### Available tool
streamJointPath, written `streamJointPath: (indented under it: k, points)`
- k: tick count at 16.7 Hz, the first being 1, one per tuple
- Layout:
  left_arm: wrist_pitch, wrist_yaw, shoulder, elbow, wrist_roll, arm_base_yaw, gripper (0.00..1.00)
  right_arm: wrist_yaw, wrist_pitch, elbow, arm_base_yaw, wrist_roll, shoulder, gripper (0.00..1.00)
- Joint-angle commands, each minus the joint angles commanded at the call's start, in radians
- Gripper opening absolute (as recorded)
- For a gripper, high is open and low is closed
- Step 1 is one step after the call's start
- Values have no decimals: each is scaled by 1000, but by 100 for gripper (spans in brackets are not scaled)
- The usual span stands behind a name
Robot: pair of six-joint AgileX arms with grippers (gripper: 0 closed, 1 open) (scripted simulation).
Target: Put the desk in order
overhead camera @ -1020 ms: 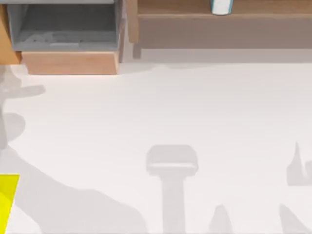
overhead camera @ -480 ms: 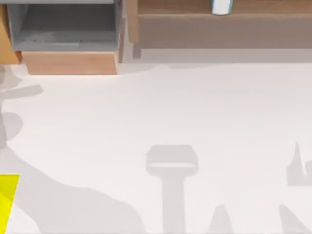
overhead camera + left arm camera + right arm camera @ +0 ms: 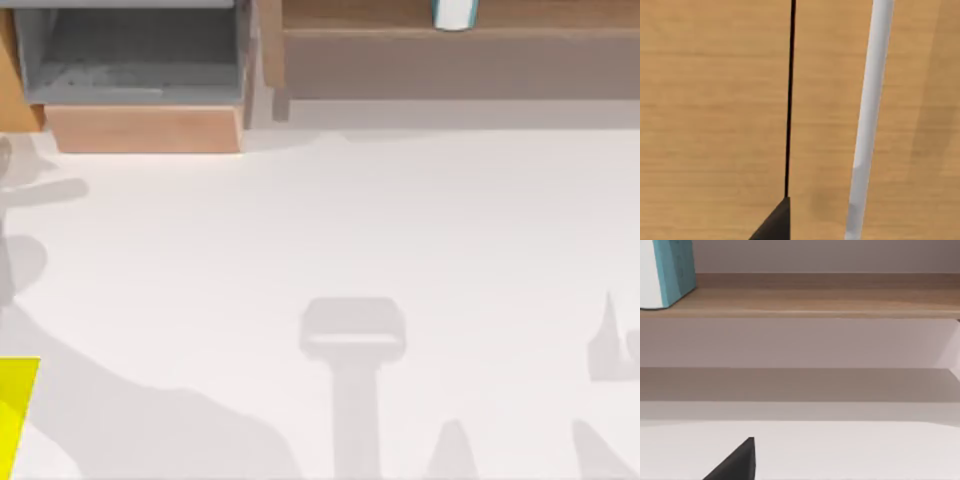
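Observation:
The desk point(image 3: 400, 220) is a wide white tabletop. At its back left stands a wooden drawer box point(image 3: 145, 128) with its grey-lined inside point(image 3: 130, 50) showing from above. A light-brown shelf unit point(image 3: 450, 60) runs along the back right. A dark corner of my left gripper point(image 3: 776, 225) sits very close to a light wooden panel point(image 3: 715, 110) with a thin black seam and a pale grey bar point(image 3: 870, 110). A dark corner of my right gripper point(image 3: 737, 462) hangs low over the desk point(image 3: 850, 450), facing the shelf unit point(image 3: 815, 302).
A white and teal object point(image 3: 455, 12) stands on the shelf, also seen as the white and teal object point(image 3: 670, 272) from the right wrist. A yellow block point(image 3: 15, 415) lies at the desk's front left edge. Arm shadows fall across the front of the desk.
The arm shadow at the desk's left edge has shifted slightly. The drawer box, shelf, yellow block and the other shadows have stayed where they were.

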Motion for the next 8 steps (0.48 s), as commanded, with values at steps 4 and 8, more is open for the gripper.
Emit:
streamJointPath:
  k: [4,8]
  points:
    - [52,21,-43,-93,2,22,100,0,0,0,0,0,0,100]
    - [82,32,-63,-154,5,38,100,0,0,0,0,0,0,100]
